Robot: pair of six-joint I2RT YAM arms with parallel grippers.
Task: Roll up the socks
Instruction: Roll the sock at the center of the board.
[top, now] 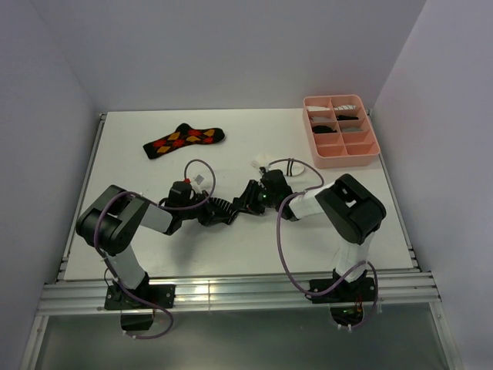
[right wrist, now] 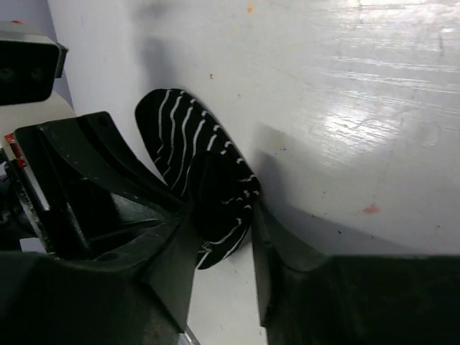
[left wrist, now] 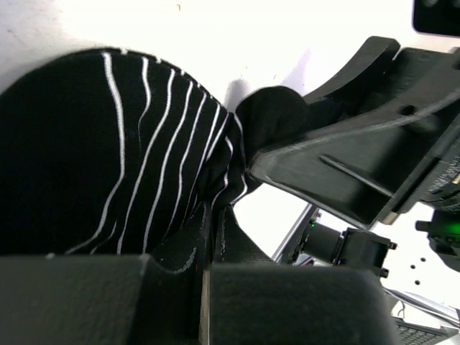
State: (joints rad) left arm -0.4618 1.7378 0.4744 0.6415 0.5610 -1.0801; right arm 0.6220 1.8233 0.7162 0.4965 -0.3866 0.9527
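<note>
Left wrist view: the left hand [left wrist: 214,215] is clamped shut on a fold of the black striped sock [left wrist: 86,158], apparently pinning it so the rest can be wound into a roll. The right hand [right wrist: 223,241] stands half-narrowed just beside it, a bunched lump of the sock filling the gap and touching both fingers, likely to turn it. The sock lies on the surface [top: 231,247], between the two hands.

white table [top: 231,247] boxed by pale lavender walls [top: 231,46]; aluminium rail [top: 231,293] along near edge; even light
</note>
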